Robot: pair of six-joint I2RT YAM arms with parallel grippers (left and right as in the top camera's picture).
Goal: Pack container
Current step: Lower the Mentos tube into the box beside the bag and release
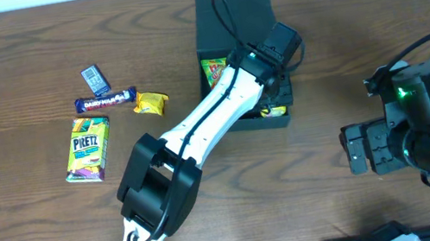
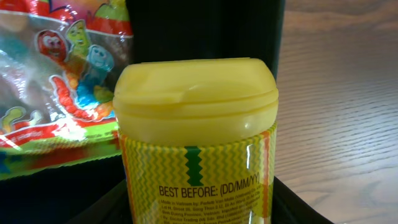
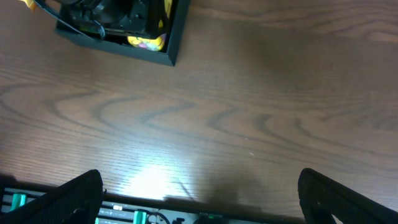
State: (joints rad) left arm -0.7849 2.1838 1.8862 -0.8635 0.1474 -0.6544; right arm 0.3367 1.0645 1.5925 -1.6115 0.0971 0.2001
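Though mostly hidden overhead, the yellow jar [image 2: 196,143] (lidded) fills wrist view.

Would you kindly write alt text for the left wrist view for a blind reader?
A yellow tub with a yellow lid and a best-before label fills the centre, close up. A colourful sweets bag sits at left, the dark box behind, wooden table at right.

The matte black square cardboard box [image 1: 234,12] sits flat on the wooden table [image 1: 354,9], towards its far edge near the middle, its hinged flap lid open to the far side.
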